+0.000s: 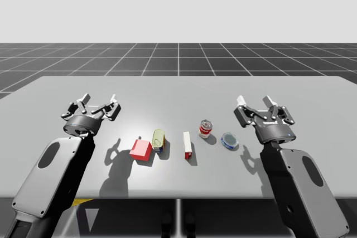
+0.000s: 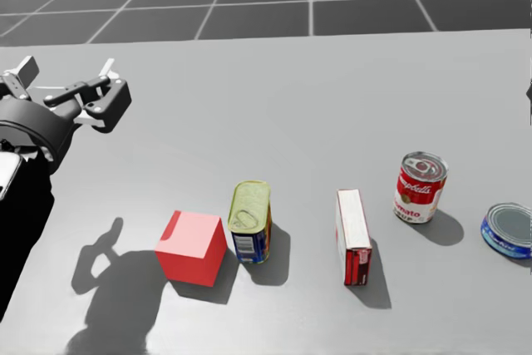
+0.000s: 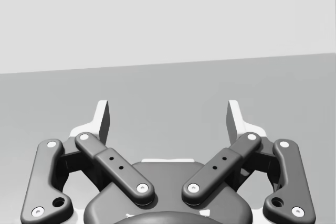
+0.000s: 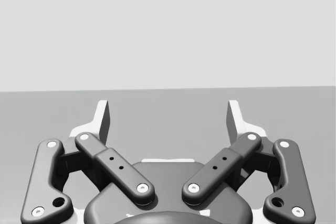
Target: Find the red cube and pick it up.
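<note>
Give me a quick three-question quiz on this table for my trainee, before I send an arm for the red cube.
1. True or false: the left end effector is shut on the red cube.
2. What stands right next to the red cube? A) the yellow-topped blue can B) the flat blue can C) the red and white box
3. Fill in: the end effector nearer the red cube is my ____ one.
Key: 1 false, it is open and apart from the cube. 2 A. 3 left; the right end effector is past the other end of the row.
</note>
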Available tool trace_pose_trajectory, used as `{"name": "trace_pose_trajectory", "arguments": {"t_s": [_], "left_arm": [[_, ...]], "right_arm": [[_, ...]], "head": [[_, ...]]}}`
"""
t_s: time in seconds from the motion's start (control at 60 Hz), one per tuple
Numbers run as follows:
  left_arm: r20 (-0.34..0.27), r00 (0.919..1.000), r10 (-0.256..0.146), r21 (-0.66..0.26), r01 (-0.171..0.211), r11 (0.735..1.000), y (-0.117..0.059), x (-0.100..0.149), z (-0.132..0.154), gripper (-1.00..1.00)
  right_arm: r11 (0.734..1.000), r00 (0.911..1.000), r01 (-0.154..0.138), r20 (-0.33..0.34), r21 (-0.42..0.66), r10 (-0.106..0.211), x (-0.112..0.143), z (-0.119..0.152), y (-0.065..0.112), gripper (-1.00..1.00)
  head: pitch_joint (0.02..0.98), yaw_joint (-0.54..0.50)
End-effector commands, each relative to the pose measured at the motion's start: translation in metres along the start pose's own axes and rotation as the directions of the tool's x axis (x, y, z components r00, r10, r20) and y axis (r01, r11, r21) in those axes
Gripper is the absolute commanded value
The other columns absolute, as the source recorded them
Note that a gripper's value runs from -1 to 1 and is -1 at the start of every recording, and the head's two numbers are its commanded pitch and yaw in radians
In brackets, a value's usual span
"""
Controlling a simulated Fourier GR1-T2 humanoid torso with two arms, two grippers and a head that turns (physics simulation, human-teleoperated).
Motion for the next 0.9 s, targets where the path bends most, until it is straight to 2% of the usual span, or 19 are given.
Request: {"name": "trace_pose_trajectory", "arguments": {"t_s": [0.017, 0.183, 0.35, 0.483, 0.5, 0.55, 0.583, 0.667, 0.733, 0.833, 0.9], "left_arm": [[-0.002, 1.0000, -0.002, -0.003, 0.002, 1.000, 0.000, -0.001, 0.000, -1.00], [-0.001, 1.0000, -0.004, -0.004, 0.004, 1.000, -0.001, 0.000, 0.000, -1.00], [-0.003, 1.0000, 0.005, -0.011, -0.005, 1.000, -0.003, 0.002, 0.002, -1.00], [-0.008, 0.9993, 0.037, -0.038, -0.037, 0.999, -0.008, 0.006, 0.006, -1.00], [-0.013, 0.9980, 0.061, -0.046, -0.062, 0.997, -0.009, 0.008, 0.007, -1.00], [-0.024, 0.9958, 0.089, -0.059, -0.090, 0.994, -0.011, 0.011, 0.009, -1.00], [-0.028, 0.9940, 0.106, -0.063, -0.107, 0.992, -0.013, 0.014, 0.012, -1.00], [-0.040, 0.9919, 0.121, -0.083, -0.124, 0.989, -0.019, 0.024, 0.023, -1.00], [-0.043, 0.9943, 0.098, -0.066, -0.101, 0.993, -0.023, 0.031, 0.035, -1.00], [-0.081, 0.9890, 0.124, -0.024, -0.127, 0.992, -0.027, 0.036, 0.057, -1.00], [-0.114, 0.9871, 0.113, -0.029, -0.116, 0.993, -0.027, 0.036, 0.072, -1.00]], "right_arm": [[1.000, 1.0000, -0.004, -0.009, 0.008, 0.004, -0.002, 0.000, 0.002, -1.00], [1.000, 0.9997, -0.006, -0.021, 0.017, 0.007, -0.004, 0.000, 0.006, -1.00], [1.000, 0.9995, -0.011, -0.028, 0.023, 0.012, -0.006, 0.000, 0.008, -1.00], [1.000, 0.9995, -0.014, -0.028, 0.023, 0.014, -0.006, 0.000, 0.008, -1.00], [1.000, 0.9995, -0.013, -0.029, 0.023, 0.014, -0.007, 0.000, 0.007, -1.00], [1.000, 0.9995, -0.014, -0.030, 0.021, 0.014, -0.007, 0.000, 0.007, -1.00], [1.000, 0.9994, -0.014, -0.031, 0.020, 0.015, -0.007, 0.000, 0.007, -1.00], [1.000, 0.9993, -0.016, -0.034, 0.017, 0.017, -0.008, 0.000, 0.007, -1.00], [1.000, 0.9991, -0.018, -0.038, 0.016, 0.019, -0.010, 0.000, 0.007, -1.00], [1.000, 0.9988, -0.022, -0.044, 0.015, 0.022, -0.012, -0.001, 0.007, -1.00], [1.000, 0.9986, -0.024, -0.047, 0.015, 0.024, -0.013, -0.001, 0.007, -1.00]], "head": [[0.782, 0.17], [0.850, 0.25], [0.884, 0.28], [0.890, 0.29], [0.891, 0.29], [0.889, 0.29], [0.887, 0.28], [0.877, 0.28], [0.876, 0.27], [0.878, 0.28], [0.876, 0.28]]}}
